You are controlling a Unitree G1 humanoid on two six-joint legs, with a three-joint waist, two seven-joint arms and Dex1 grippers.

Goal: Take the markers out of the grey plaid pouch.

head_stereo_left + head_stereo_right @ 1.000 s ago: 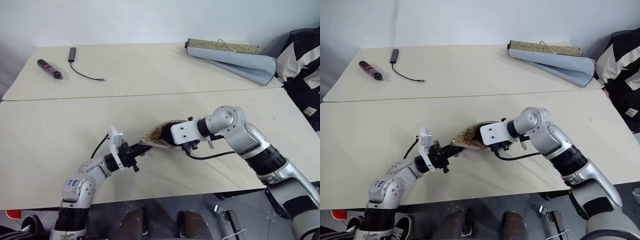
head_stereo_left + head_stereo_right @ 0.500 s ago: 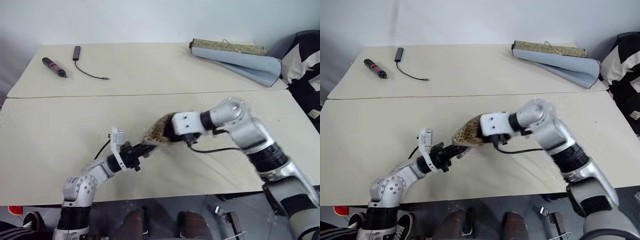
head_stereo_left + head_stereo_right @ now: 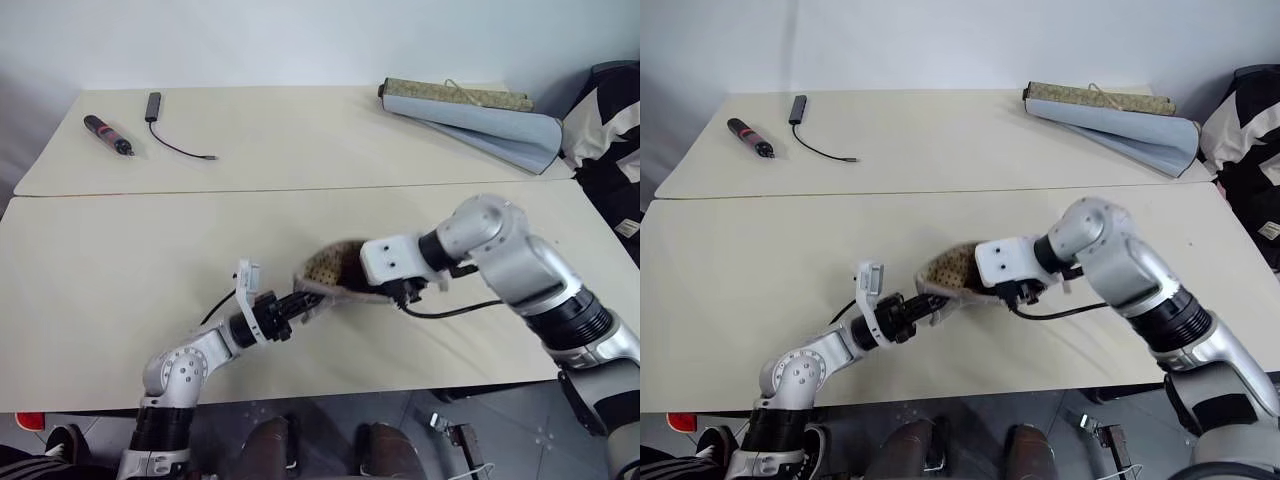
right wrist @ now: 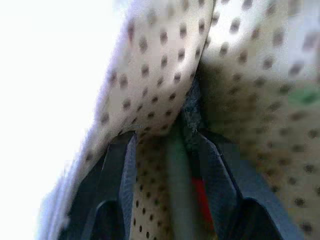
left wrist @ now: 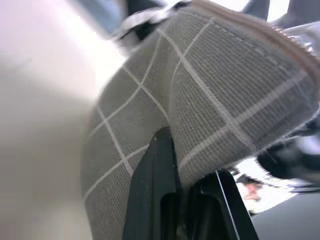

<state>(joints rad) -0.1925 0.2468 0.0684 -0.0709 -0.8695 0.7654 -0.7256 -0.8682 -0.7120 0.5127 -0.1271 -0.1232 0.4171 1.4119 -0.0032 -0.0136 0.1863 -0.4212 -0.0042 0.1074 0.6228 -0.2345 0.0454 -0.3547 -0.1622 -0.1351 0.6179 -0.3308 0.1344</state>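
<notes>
Near the front edge of the surface (image 3: 90, 290), the left claw (image 3: 300, 305) is pinched shut on a fold of the grey plaid pouch (image 5: 210, 95), likely anchoring it and holding its mouth up so the other arm can reach in. Just beyond, the right claw (image 4: 167, 150) sits inside the spotted lining, its fingers (image 4: 120, 165) partly apart around a green-topped marker (image 4: 177, 175), with red beside it; whether they grip it I cannot tell. Compared with a second ago, the left claw has rolled and the pouch mouth has shifted a little toward the right edge. A black tool (image 3: 103, 135) and rolled mat (image 3: 470, 110) lie along the far edge.
</notes>
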